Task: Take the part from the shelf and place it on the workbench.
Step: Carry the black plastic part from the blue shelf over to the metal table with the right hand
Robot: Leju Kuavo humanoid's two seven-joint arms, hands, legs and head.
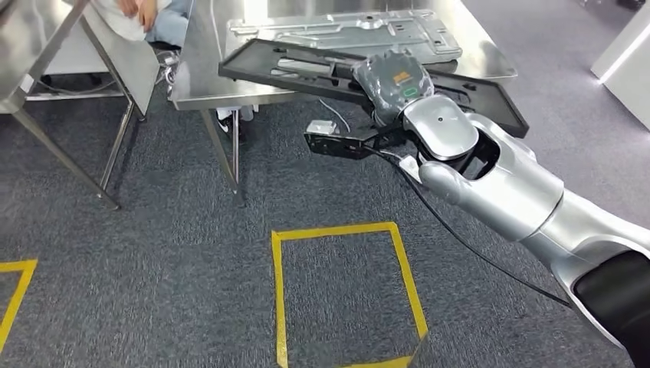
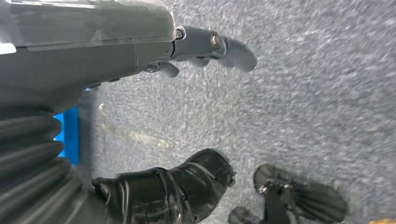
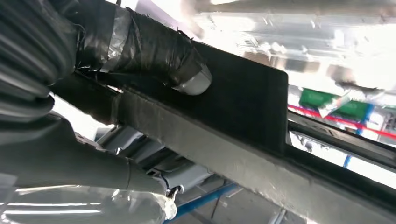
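Right hand (image 1: 392, 83) clamped on near edge of black tray-like part (image 1: 306, 67); taped thumb (image 3: 154, 49) pressed flat on its underside, other fingers on top. Part tilted, far portion over steel counter (image 1: 490, 65), near portion overhanging counter edge. Grey stamped metal panel (image 1: 345, 32) on counter at 12 o'clock from part. Left hand (image 2: 205, 46) hangs over grey carpet (image 2: 317, 93), fingers apart, holding nothing. Yellow tape square (image 1: 345, 291) on floor at 6 o'clock. Seated person (image 1: 153, 19) at 11 o'clock.
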